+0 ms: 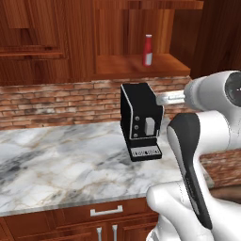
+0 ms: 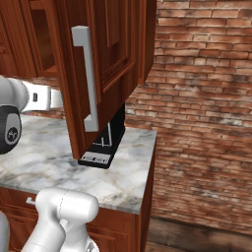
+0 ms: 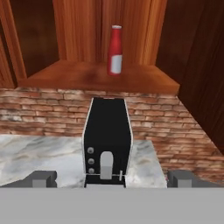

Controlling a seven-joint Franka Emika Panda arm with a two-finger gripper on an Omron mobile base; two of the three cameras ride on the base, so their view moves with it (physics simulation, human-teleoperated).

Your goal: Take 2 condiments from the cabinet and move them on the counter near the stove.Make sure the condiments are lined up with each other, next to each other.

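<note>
Left base view: slim red bottle (image 1: pixel 148 49) upright on the cabinet (image 1: pixel 141 66) niche shelf, above the coffee machine (image 1: pixel 140 121); marble worktop (image 1: pixel 61 164) carries no condiment, so transfer judged not begun; maroon bottle unlocated. Right base view: panelled door (image 2: pixel 106 64) blocks the niche; worktop (image 2: pixel 59 167) bare beside the machine. Hand view: fingers (image 3: pixel 43 178) spread wide, holding nothing; red bottle (image 3: pixel 115 50) well apart, high and centred between them.

Kitchen: marble counter (image 1: pixel 56 164), wood cabinet (image 1: pixel 141 66)
</note>
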